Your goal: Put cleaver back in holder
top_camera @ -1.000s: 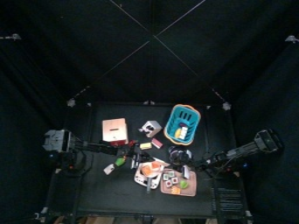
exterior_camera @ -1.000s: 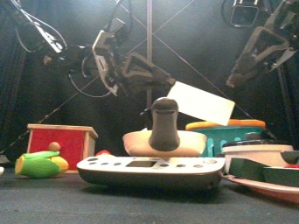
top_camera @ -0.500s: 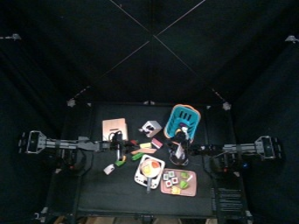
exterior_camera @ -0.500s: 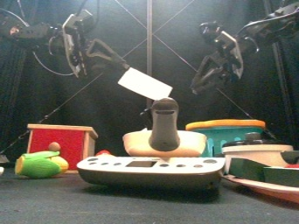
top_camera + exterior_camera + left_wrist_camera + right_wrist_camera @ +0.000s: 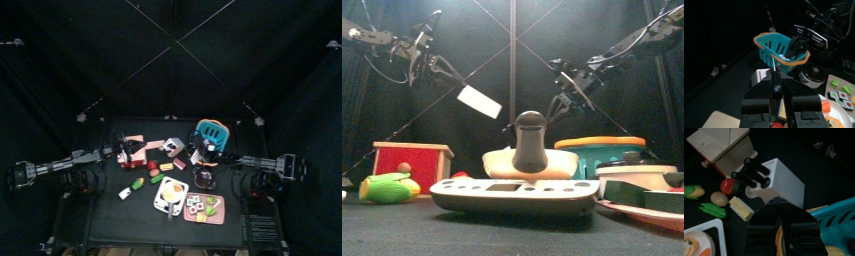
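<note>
The cleaver (image 5: 478, 101), a white blade, hangs tilted in the air with my left gripper (image 5: 452, 80) holding its handle. In the right wrist view the holder is a white block with black knife handles in it. From the front the holder (image 5: 412, 165) is mostly hidden behind the pan, near the middle. My right gripper (image 5: 563, 90) hovers to the right of the cleaver; its jaws are together and hold nothing (image 5: 779, 205).
A teal slatted basket (image 5: 211, 135) stands right of centre at the back. A white board with food pieces (image 5: 171, 192), a tray of food (image 5: 203, 208) and a dark round pot (image 5: 203, 178) fill the front. A green toy (image 5: 389, 187) lies at front left.
Both arms have swung toward the back of the table. The left one carried the cleaver up and left. The right gripper's jaws have closed.
</note>
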You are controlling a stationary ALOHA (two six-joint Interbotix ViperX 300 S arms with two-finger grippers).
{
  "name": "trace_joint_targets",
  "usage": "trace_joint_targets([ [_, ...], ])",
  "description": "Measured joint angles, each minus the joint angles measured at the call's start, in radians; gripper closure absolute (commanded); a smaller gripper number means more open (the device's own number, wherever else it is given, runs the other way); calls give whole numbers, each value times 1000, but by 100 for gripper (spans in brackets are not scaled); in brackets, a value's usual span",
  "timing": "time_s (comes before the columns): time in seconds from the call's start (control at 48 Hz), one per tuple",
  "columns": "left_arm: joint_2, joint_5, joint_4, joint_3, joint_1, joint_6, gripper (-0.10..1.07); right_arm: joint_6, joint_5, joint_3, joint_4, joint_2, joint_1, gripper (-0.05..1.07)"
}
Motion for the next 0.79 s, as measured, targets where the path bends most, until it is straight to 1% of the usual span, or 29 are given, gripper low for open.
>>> trace_joint_targets([
  [0.062,11,34,-11,-15,15,0,56,0,-2,-17,2,26,-17,66],
  [0.167,26,75,-14,-43,18,0,56,-2,-3,-48,0,72,-43,66],
  [0.333,91,129,-15,-103,21,0,56,-2,-5,-86,0,133,-60,66],
  [0.479,166,140,-12,-138,25,2,56,-2,-6,-92,0,156,-64,66],
  [0.562,201,137,11,-150,32,3,56,-2,-14,-94,3,160,-71,66],
  [0.792,261,124,34,-160,41,3,56,-2,-49,-103,8,192,-75,66],
])
